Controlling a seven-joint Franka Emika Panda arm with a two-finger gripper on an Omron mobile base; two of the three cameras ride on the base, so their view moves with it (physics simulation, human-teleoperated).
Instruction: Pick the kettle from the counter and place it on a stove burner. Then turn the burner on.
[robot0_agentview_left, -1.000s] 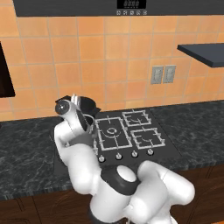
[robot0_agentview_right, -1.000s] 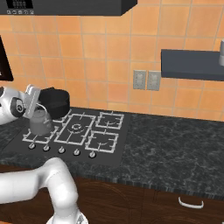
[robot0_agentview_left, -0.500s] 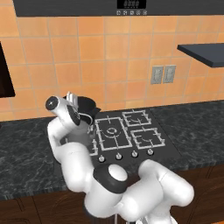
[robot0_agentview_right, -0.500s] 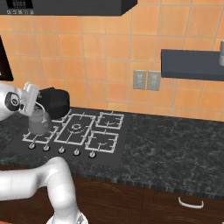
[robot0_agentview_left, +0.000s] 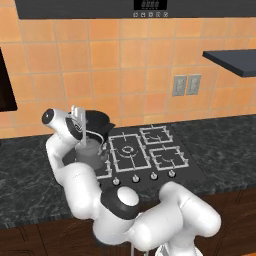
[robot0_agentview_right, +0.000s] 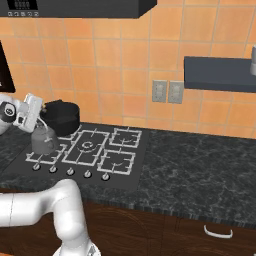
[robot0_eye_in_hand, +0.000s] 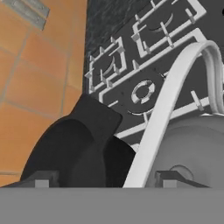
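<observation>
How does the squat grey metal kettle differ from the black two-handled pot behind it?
The squat grey metal kettle is pale and dull; the black two-handled pot is dark and matte. The kettle is narrower, the pot wider. The kettle has a thin arched handle running up to the gripper; the pot has nothing touching it. The kettle is at the front left burner of the flat black stove, the pot at the rear left.

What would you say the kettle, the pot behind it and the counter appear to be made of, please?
The kettle looks like brushed grey metal, evenly dull with a thin pale wire handle. The pot appears matte black, perhaps coated metal or cast iron. The counter resembles polished dark stone, judging by its grey marbled veining.
</observation>
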